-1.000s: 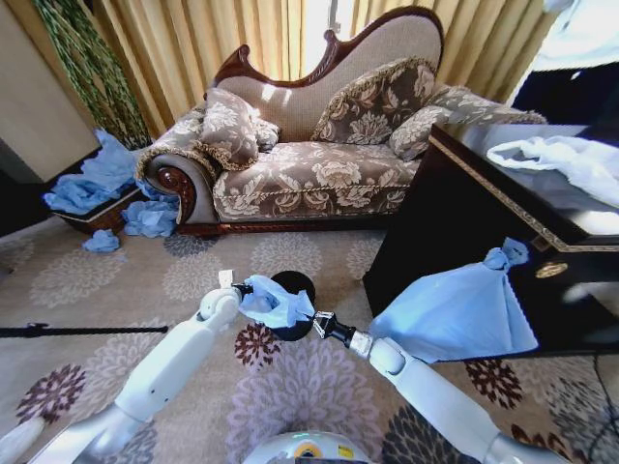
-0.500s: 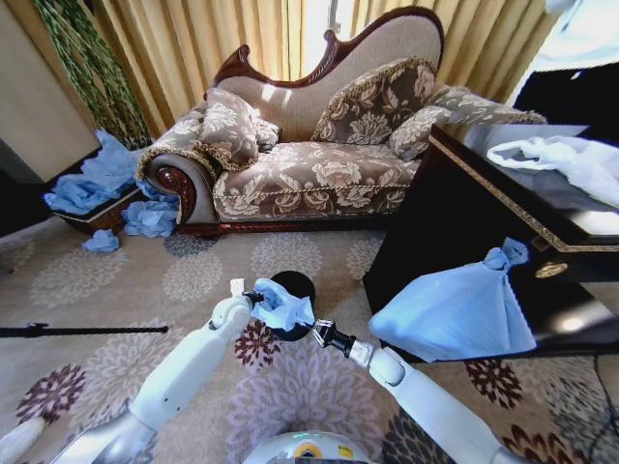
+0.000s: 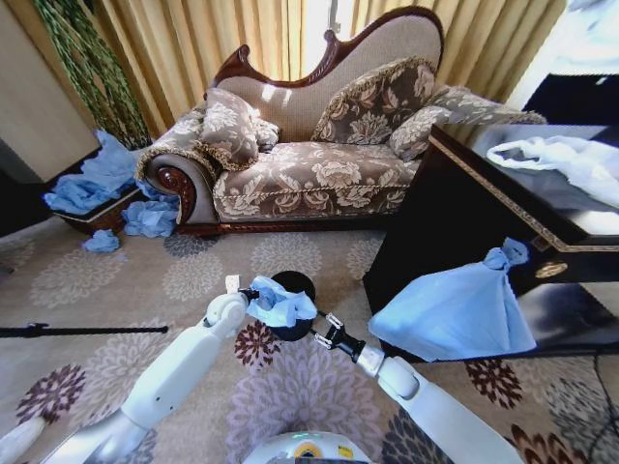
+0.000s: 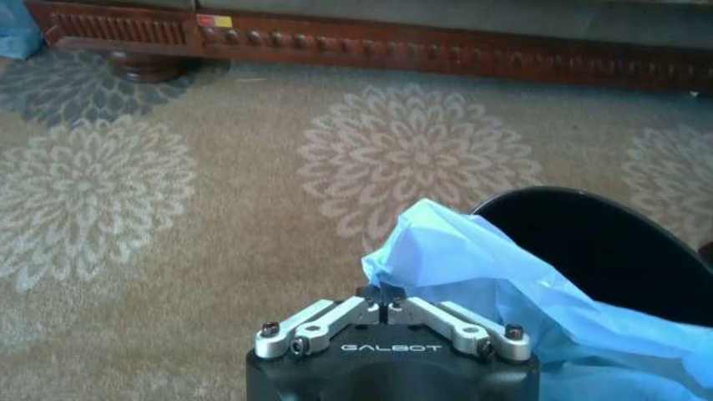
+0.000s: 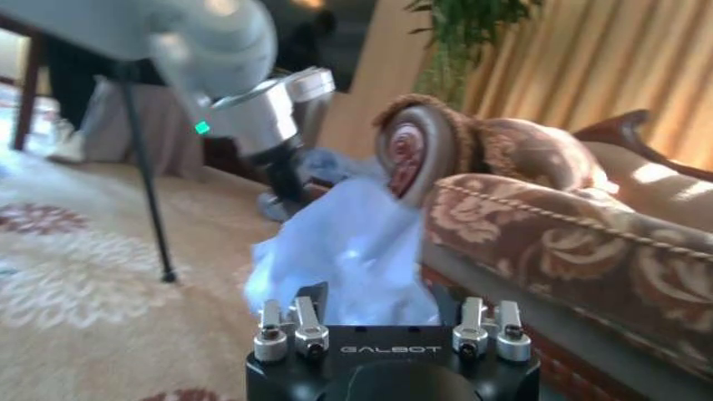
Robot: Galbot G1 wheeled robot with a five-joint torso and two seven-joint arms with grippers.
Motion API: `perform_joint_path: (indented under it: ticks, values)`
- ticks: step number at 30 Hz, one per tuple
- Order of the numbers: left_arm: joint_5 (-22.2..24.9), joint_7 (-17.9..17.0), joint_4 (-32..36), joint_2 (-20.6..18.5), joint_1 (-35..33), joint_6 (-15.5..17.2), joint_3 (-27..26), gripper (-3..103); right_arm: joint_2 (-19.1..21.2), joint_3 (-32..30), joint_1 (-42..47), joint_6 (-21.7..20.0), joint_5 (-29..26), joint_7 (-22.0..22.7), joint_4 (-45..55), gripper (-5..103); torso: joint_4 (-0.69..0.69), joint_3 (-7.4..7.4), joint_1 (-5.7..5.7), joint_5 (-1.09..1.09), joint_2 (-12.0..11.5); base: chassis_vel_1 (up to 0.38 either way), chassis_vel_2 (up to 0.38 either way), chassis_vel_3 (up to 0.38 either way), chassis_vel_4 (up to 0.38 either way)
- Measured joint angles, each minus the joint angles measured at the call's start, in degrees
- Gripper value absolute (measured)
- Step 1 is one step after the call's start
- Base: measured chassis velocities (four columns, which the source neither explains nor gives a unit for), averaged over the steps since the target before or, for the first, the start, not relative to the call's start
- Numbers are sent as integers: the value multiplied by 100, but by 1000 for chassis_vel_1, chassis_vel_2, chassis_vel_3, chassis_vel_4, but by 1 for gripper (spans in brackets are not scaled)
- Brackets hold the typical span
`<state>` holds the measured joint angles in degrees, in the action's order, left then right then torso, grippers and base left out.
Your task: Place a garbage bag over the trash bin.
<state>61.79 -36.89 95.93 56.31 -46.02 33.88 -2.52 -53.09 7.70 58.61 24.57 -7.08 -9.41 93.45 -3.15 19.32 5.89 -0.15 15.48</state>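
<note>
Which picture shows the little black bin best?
The head view: the trash bin stands whole on the carpet, the garbage bag draped over its near side between the left pincer and right pincer. The left wrist view shows part of its dark rim. In the right wrist view the bag hides it.

My left gripper (image 3: 253,293) is pinched on the garbage bag (image 3: 280,304), which drapes over the near half of the trash bin (image 3: 293,287) mouth; only the far arc of the rim is uncovered. My right gripper (image 3: 319,332) stands just beside the bin with its fingers parted. Open carpet (image 3: 145,290) lies to the left of my left gripper and beyond the bin. The sofa (image 3: 309,174) closes the far side. The dark cabinet (image 3: 455,222) and knotted blue bag (image 3: 464,309) block the right.
</note>
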Motion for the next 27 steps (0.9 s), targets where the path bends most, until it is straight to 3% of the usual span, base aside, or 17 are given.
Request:
perform_joint_path:
  ticks: [3,7,9,10,11,15,16,21,22,27]
  values:
    - [11,-7,38,-6,-34,4,-28,0,120,-211,205,-435,-394,287,489,81,0,0,0,0,0,0,0,0,0]
    - [12,-9,65,-10,-68,4,-48,0,164,-249,309,-714,-758,563,777,92,0,0,0,-1,0,0,0,0,0]
    - [9,-11,97,-13,-116,4,-77,0,170,-231,402,-1065,-1238,854,1097,99,-1,0,0,0,0,0,0,0,0]
    - [2,-12,117,-18,-146,4,-95,0,154,-177,441,-1302,-1584,1109,1313,100,-1,0,0,-1,0,0,0,0,0]
    - [2,-12,117,-18,-146,4,-95,0,154,-177,441,-1302,-1584,1109,1313,100,-1,0,0,-1,0,0,0,0,0]
    - [-20,-12,180,-57,-244,-5,-145,0,-69,238,326,-2211,-2983,2408,2009,100,0,0,0,0,0,0,0,0,0]
    - [-20,-12,180,-57,-244,-5,-145,0,-69,238,326,-2211,-2983,2408,2009,100,0,0,0,0,0,0,0,0,0]
    - [-41,-20,254,-79,-326,-17,-180,0,-485,581,-249,-2697,-4368,3526,2213,100,1,0,0,-1,0,0,0,0,0]
    - [-41,-20,254,-79,-326,-17,-180,0,-485,581,-249,-2697,-4368,3526,2213,100,1,0,0,-1,0,0,0,0,0]
    - [-88,-20,274,-78,-386,-25,-202,0,-633,762,-677,-2961,-5433,4125,2544,100,1,1,1,-1,0,0,0,0,0]
